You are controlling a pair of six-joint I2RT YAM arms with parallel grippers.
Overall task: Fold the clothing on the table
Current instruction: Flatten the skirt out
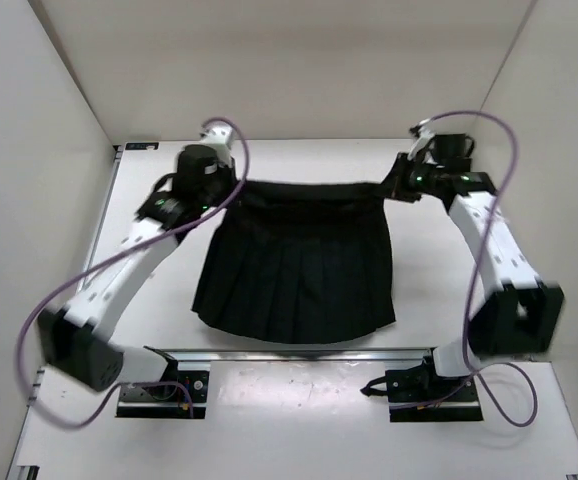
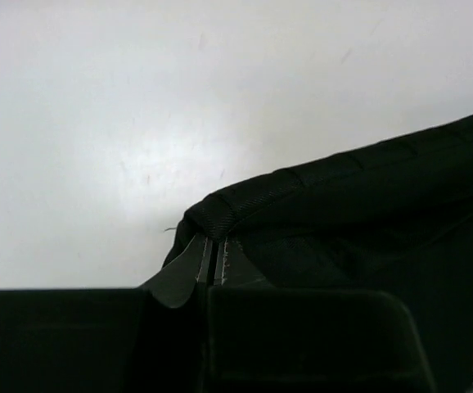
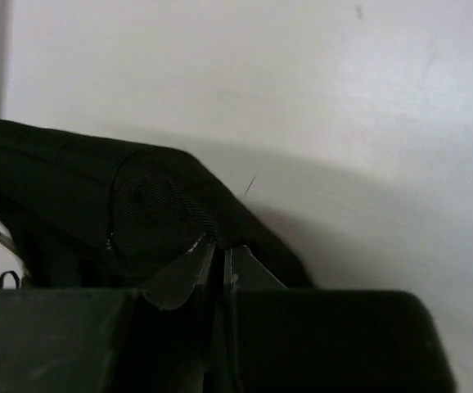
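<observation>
White table with a black pleated skirt held up over its middle.
The table (image 1: 429, 270) is a flat white rectangle, showing bare surface to the left and right of the cloth. The skirt (image 1: 294, 270) hangs from both grippers with its waistband toward the far edge, stretched straight from left to right. Its wider hem fans toward the near side and stops just short of a metal rail (image 1: 299, 353) running across the table. Nearer than the rail sit a left arm mount (image 1: 164, 392) and a right arm mount (image 1: 434, 390).
</observation>
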